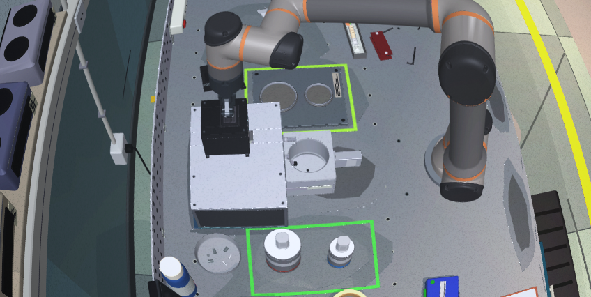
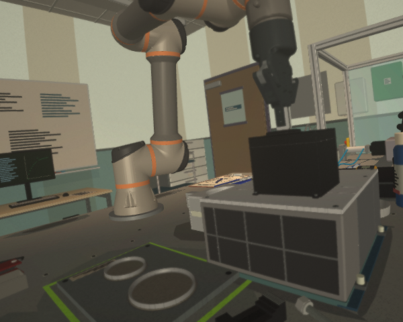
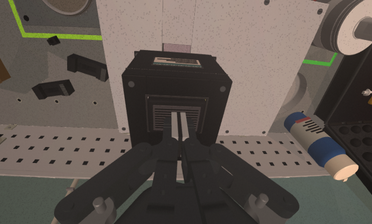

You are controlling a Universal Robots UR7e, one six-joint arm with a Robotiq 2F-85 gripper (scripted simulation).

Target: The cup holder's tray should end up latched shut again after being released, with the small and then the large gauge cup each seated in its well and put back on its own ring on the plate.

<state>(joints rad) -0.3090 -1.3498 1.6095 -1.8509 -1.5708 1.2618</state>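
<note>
My gripper (image 1: 227, 112) (image 2: 281, 125) (image 3: 178, 116) points down at the top of the black box (image 1: 224, 127) (image 2: 293, 161) on the grey housing (image 1: 237, 161), closed and holding nothing. The cup holder's tray (image 1: 312, 160) sticks out of the housing's right side, with one round well showing. The large gauge cup (image 1: 282, 249) and the small gauge cup (image 1: 341, 251) stand upright in a green-outlined area near the front. The plate (image 1: 299, 97) (image 2: 139, 280) with its large ring (image 1: 278, 95) and small ring (image 1: 318, 94) lies behind the tray.
The perforated side wall (image 3: 71, 150) runs along the table's left edge, close to the housing. A blue and white bottle (image 1: 177, 276) stands at the front left. Tools lie scattered at the back.
</note>
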